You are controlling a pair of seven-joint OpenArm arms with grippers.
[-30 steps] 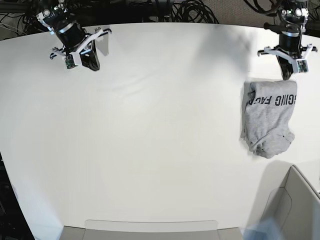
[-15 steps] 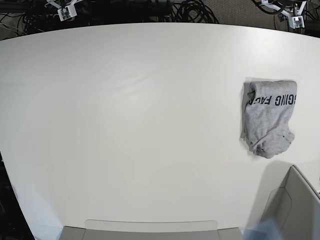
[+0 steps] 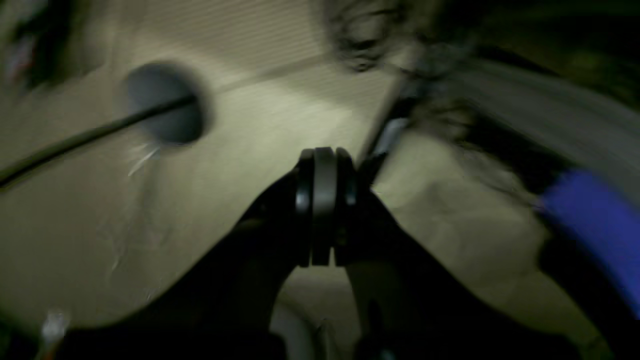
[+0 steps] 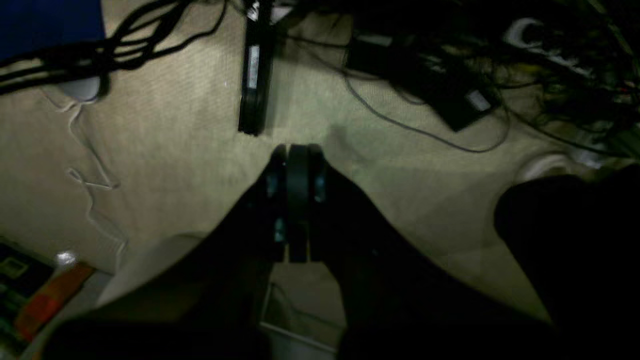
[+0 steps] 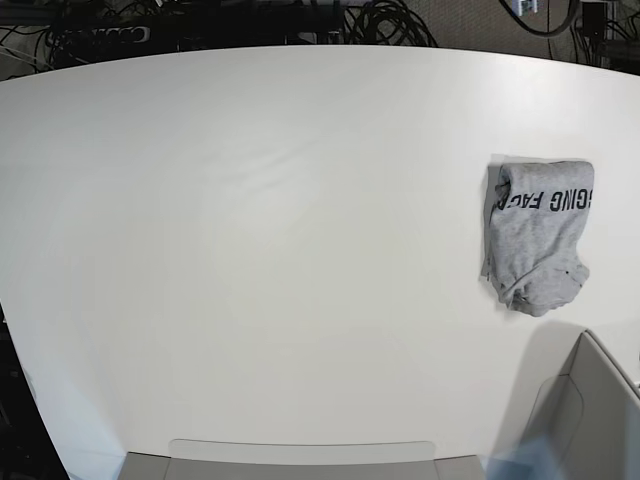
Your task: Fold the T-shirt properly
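Lying folded on the white table [image 5: 250, 250], the T-shirt [image 5: 537, 235].

Both arms have been drawn back off the white table [image 5: 300, 250] within a second: where they earlier hung over its far corners, the left one just behind the T-shirt [image 5: 537, 235], almost nothing of them is now seen in the base view. The left gripper [image 3: 324, 150] and right gripper [image 4: 296, 147], jaws pressed together, are now seen in the wrist views over beige carpet [image 4: 175, 130] strewn with black cables [image 4: 400, 125]
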